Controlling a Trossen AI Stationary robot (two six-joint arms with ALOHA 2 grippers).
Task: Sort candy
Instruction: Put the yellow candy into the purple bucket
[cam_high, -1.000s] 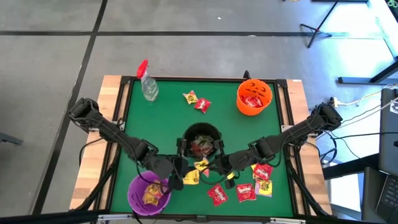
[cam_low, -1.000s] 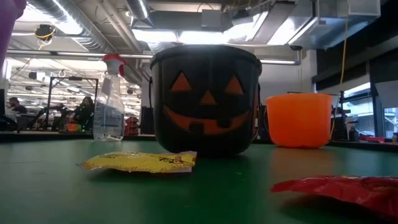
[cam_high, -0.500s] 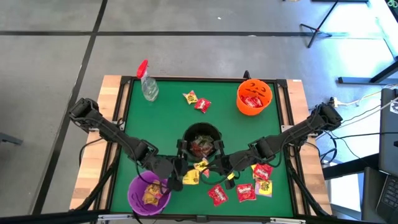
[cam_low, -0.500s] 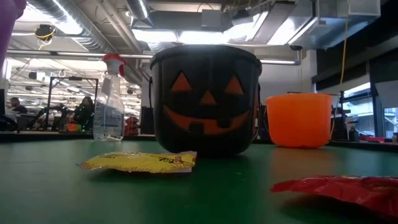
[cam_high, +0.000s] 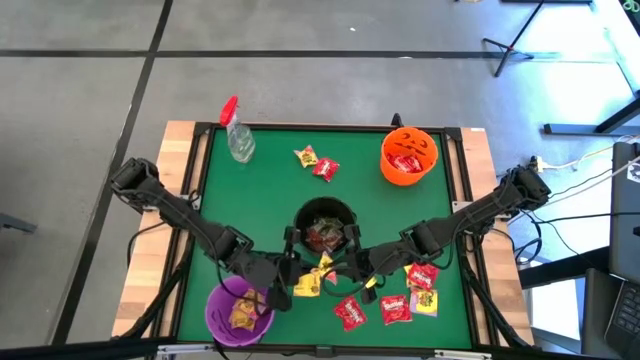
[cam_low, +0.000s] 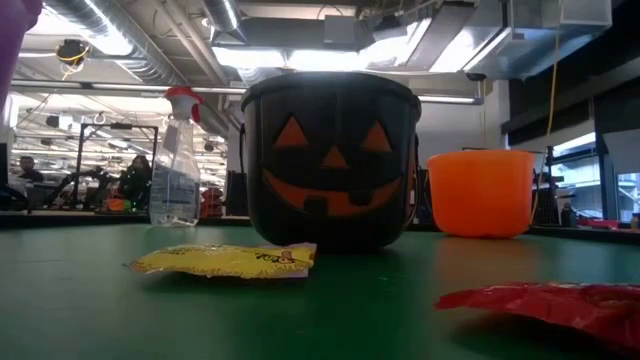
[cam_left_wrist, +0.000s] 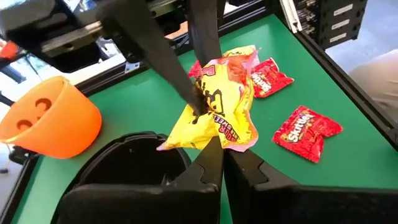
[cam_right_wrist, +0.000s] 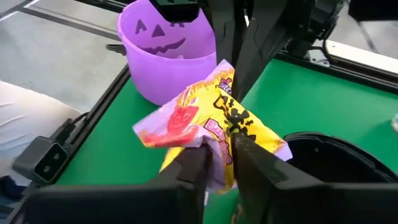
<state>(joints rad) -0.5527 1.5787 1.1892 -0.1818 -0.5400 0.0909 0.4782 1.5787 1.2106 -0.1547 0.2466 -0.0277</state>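
A crinkled, glossy yellow candy packet (cam_left_wrist: 217, 106) hangs above the green felt table (cam_high: 260, 190) just in front of the black jack-o'-lantern bucket (cam_high: 325, 226), pinched from both sides: the left gripper (cam_left_wrist: 200, 104) is clamped shut on one edge, while the right gripper (cam_right_wrist: 219, 138) has its fingers at the opposite edge, the gap between them filled by the wrapper, and whether they still grip cannot be told. A second flat yellow packet (cam_high: 307, 286) lies on the felt beside it. Three red packets (cam_high: 395, 308) and one yellow-and-pink packet (cam_high: 426, 302) lie spread near the right front corner, and a yellow and a red pair (cam_high: 316, 162) rests farther back. The round purple plastic pumpkin bucket (cam_high: 238, 312) at the left front holds yellow candy; the smooth orange one (cam_high: 408, 155) at the right rear holds red. A clear spray bottle with a red top (cam_high: 236, 131) stands at the left rear corner.
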